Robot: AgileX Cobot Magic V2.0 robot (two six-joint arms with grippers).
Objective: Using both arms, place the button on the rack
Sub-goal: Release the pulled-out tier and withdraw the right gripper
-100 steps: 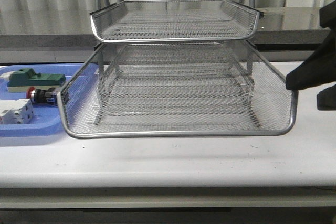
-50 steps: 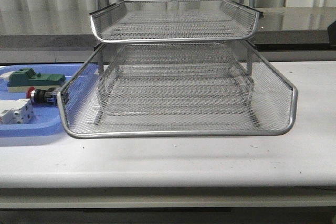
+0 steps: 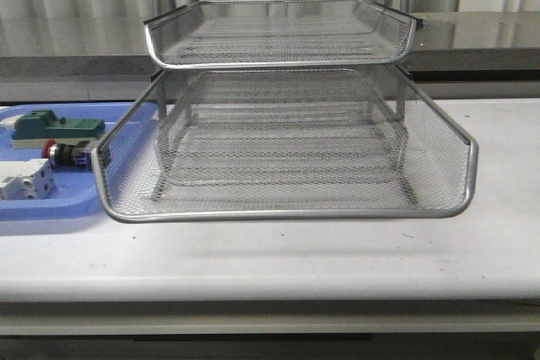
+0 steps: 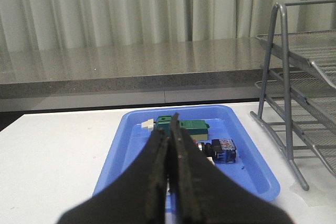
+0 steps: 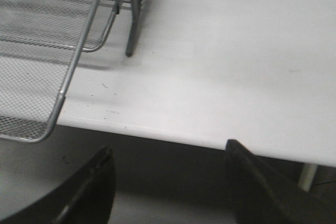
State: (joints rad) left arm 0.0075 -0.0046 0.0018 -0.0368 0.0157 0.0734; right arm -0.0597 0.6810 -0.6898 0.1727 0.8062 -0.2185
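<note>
The left gripper (image 4: 169, 182) has its fingers (image 4: 155, 171) pressed flat together, nothing between them, hanging in the air over the near end of the blue tray (image 4: 122, 153) and touching none of its contents. The right gripper (image 5: 165, 182) shows its fingers (image 5: 94, 182) spread wide and empty, out past the front edge of the white surface (image 5: 236, 51), just beside the rack's lower corner. In the front view neither arm is in the picture at all. The rack (image 3: 283, 137) stands mid-surface, its wide bottom tier jutting forward toward the front edge, with a bare strip of surface ahead of it and open room to its right. Its left rim sits right up against the blue tray, even overlapping it from this angle. The button (image 3: 66, 154) lies on its side in that tray, red cap pointing left, silver collar behind it, dark body toward the rack, tucked between a green block (image 3: 49, 126) behind and a white block (image 3: 27, 182) in front. From the left wrist view, its blue-and-black end (image 4: 223, 149) peeks out beside the closed fingers.
</note>
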